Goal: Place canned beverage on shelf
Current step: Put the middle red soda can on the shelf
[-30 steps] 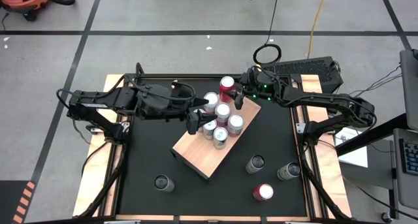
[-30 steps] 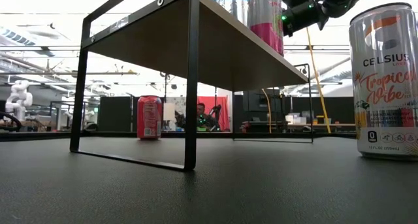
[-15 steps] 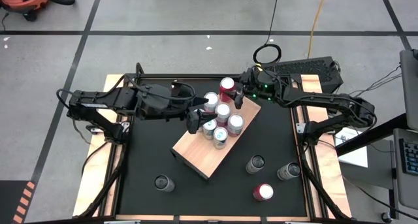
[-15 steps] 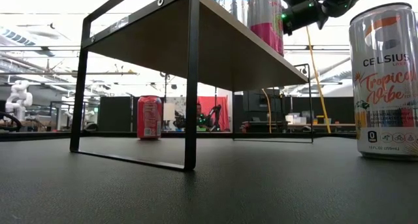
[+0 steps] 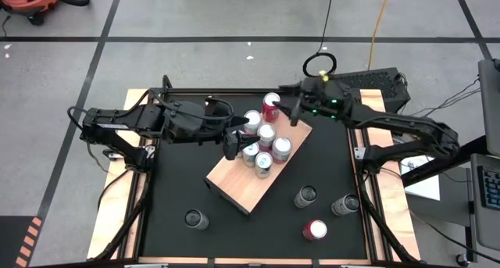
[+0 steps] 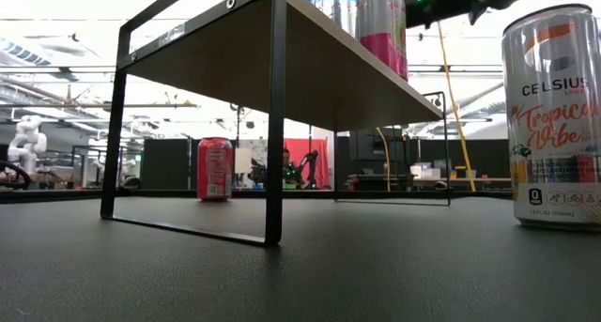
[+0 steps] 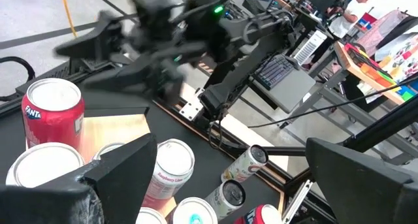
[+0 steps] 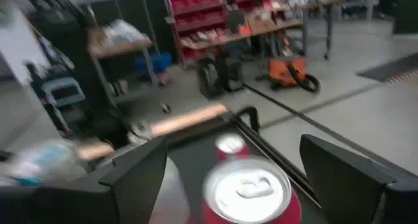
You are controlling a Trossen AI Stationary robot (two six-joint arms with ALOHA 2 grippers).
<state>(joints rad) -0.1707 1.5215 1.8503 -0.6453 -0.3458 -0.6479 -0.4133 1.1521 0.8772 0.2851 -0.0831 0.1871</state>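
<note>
High view shows us the right gripper (image 5: 291,112) has backed off, fingers wide, leaving the red can (image 5: 270,105) on the shelf (image 5: 238,186); left gripper (image 5: 234,140) waits open, holding nothing.

Six cans (image 5: 264,135) clustered on the shelf's (image 5: 242,186) far end; four cans (image 5: 305,196) on the tabletop (image 5: 172,182) nearer

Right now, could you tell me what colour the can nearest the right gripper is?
Red, a Fanta can with a silver top, on the shelf; the left wrist view shows it best.
</note>
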